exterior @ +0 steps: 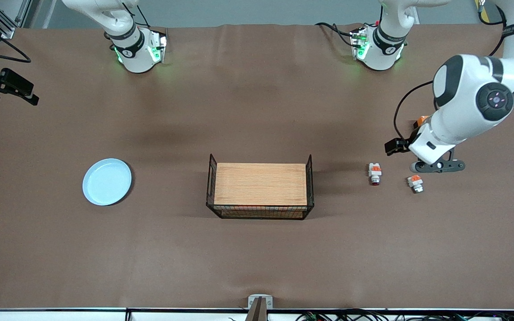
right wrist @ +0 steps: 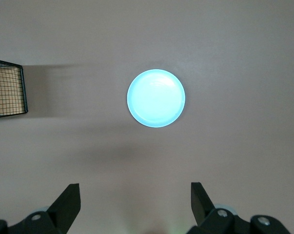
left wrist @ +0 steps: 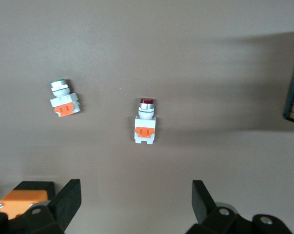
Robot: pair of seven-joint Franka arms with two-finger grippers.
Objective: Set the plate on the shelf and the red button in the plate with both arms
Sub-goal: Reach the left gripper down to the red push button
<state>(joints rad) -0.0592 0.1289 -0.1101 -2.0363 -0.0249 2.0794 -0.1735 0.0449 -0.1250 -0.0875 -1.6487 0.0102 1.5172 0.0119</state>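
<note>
left gripper (left wrist: 132,207): jaws apart, above the table near red button (left wrist: 145,127).
right gripper (right wrist: 134,207): jaws apart, high over plate (right wrist: 156,98).
risk: you could grab the silvery-capped part (left wrist: 64,98) (near-identical twin).

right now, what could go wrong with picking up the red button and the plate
1. The red button lies beside a near-identical silvery-capped part; the open left claw, up over the table by both, might take the wrong one.
2. The plate lies flat and shallow under the open right claw, so its rim may slip.
3. The wire basket has upright ends that either load could clip.
</note>
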